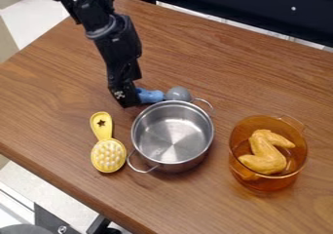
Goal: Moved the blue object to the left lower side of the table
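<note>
At the far left, see bare wood-grained tabletop [48, 84], and below its slanting near edge some dark and pale equipment [55, 221]. Farther right, find the black arm [112, 35] slanting down from the upper left corner to its gripper [125, 99], low over the tabletop, left of and beyond the metal pot. Cannot tell whether open or closed, or whether gripping anything. Below, nearer the front edge, see a yellow brush-like toy [108, 155], lying with its star-marked handle away from the front edge and its rounded, bumpy head toward it.

Just right of the gripper, find the blue object [151, 96], a blue handle with a rounded grey end, lying lengthwise from the gripper toward the right, in the upper middle of the tabletop. In front of it, see the metal pot [172, 134], upright and open, with one wire handle at lower left and another at upper right. Cannot tell whether touching the blue object.

Well to the right, find a see-through amber pot [267, 183], upright, with a toy chicken wing [265, 152] inside. Beyond the tabletop's far edge, see a dark panel [247, 6].
</note>
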